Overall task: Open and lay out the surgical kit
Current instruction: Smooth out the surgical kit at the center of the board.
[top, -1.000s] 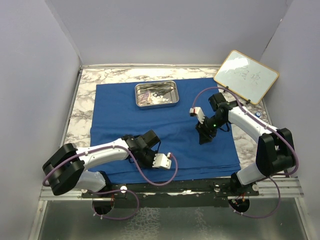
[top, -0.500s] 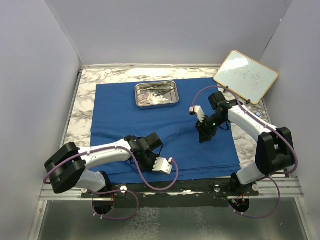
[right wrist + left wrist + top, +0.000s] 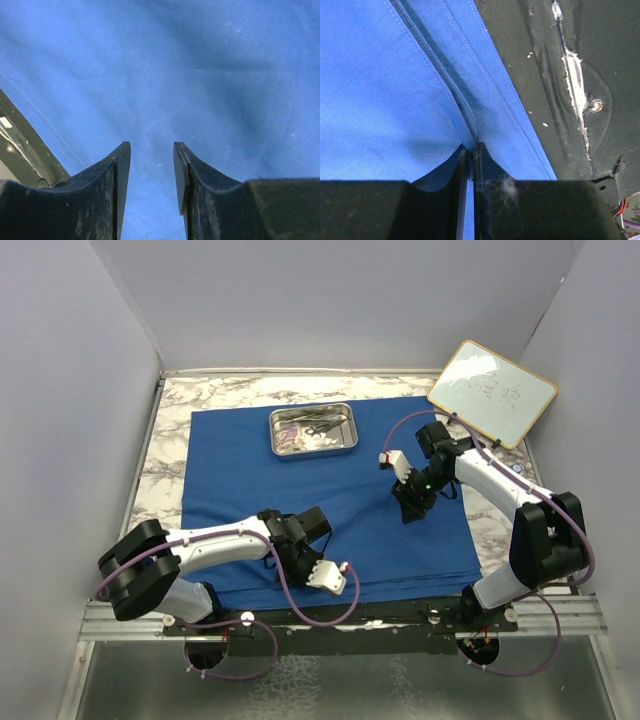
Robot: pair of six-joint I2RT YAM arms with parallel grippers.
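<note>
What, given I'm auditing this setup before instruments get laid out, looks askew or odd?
Mainly the blue cloth: its near edge lies in stacked folds, reaching onto the black base plate, where the left gripper pinches a fold. Nothing spilled shows, but the plate's black covering is torn.

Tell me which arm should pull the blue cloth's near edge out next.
Left. The left pincer is shut on the blue cloth at its near hem; the right pincer hangs open over the cloth's middle, holding nothing.
</note>
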